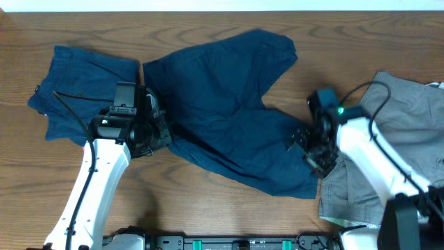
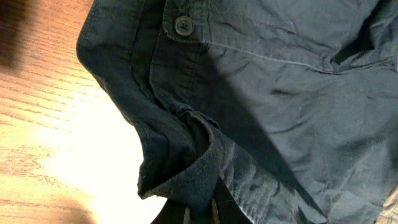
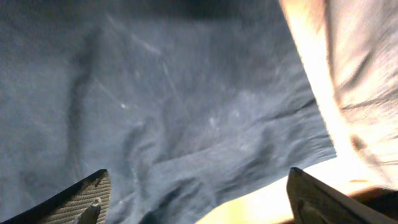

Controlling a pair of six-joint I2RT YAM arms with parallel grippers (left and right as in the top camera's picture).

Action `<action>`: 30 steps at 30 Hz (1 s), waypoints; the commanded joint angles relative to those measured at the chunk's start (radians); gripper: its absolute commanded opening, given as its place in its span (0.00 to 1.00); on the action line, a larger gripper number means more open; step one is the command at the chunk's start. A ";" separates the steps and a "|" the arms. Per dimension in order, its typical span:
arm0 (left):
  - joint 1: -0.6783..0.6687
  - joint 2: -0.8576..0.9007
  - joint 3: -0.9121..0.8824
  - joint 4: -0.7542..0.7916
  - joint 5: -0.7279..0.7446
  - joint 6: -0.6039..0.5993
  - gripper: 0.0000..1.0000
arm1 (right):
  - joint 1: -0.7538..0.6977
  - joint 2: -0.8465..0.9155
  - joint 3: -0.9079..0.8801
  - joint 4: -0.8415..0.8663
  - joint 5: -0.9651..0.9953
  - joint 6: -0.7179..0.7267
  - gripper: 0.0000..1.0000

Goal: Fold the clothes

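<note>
Overhead, the navy shorts [image 1: 229, 104] are pinched at the waistband by the left gripper [image 1: 161, 132], while the right gripper [image 1: 305, 142], spread above the hem, is best closed squarely on its edge.

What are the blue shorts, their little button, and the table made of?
The blue shorts look like thin woven cotton: matte, creased, with stitched seams. The button seems to be dark, slightly shiny plastic, though that's a guess. The table shows brown wood grain, possibly a smooth laminate.
</note>
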 commanded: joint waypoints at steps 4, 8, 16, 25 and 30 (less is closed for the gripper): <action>0.002 0.003 -0.006 0.003 -0.008 -0.010 0.06 | 0.103 -0.117 -0.191 0.093 0.037 0.309 0.85; 0.002 0.003 -0.006 0.003 -0.008 -0.010 0.06 | 0.124 -0.135 -0.308 0.171 0.055 0.375 0.84; 0.002 0.003 -0.006 0.003 -0.008 -0.010 0.06 | 0.122 -0.135 -0.470 0.324 0.093 0.427 0.81; 0.002 0.002 -0.006 -0.052 -0.007 -0.010 0.06 | 0.085 -0.138 -0.480 0.391 0.142 0.357 0.01; 0.001 0.001 -0.006 -0.190 0.058 -0.004 0.06 | 0.011 -0.169 -0.428 0.348 0.145 0.134 0.01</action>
